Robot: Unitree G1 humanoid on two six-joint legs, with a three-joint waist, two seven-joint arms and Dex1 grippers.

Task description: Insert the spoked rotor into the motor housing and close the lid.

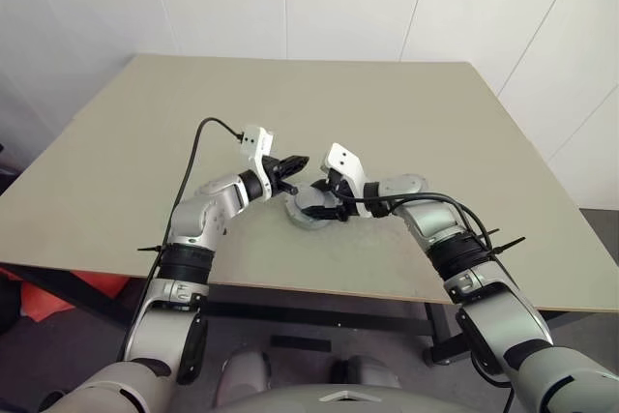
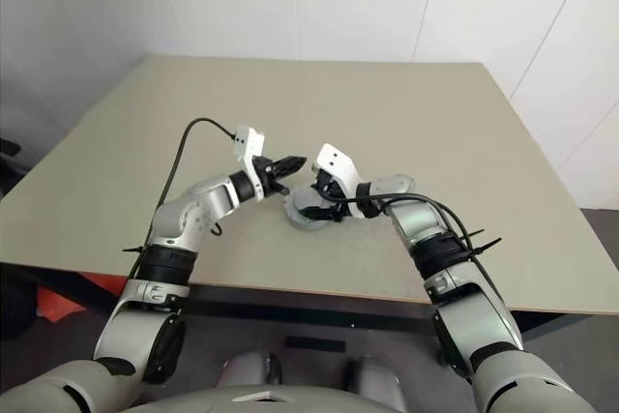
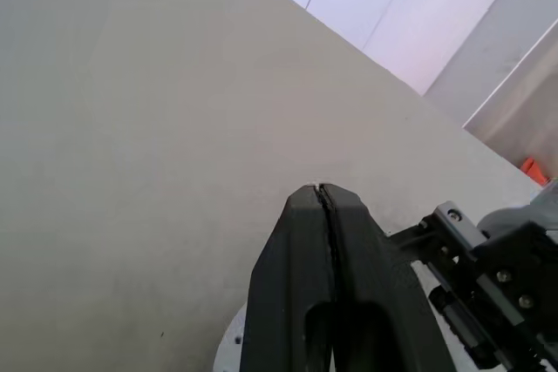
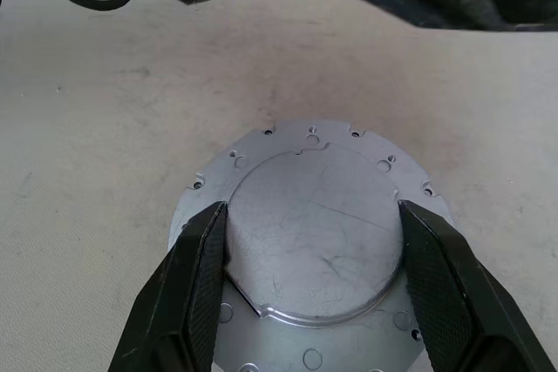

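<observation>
Right wrist view is showing the right gripper (image 4: 312, 250) standing wide, its two fingers (image 4: 187, 289) pressing against opposite sides of the raised round centre of the lid (image 4: 314, 241); the lid is sitting plain grey side up, with small holes around its flat rim, on the surface (image 4: 87, 128); the housing under it is hidden, so I cannot tell how it is seated. Head views are showing this round grey stack (image 1: 311, 208) lying near the front middle of the surface, with the right gripper reaching in from the right; the left gripper (image 1: 298, 163) is hovering just beside and above it on the left, fingers pressed fully together and holding nothing.
</observation>
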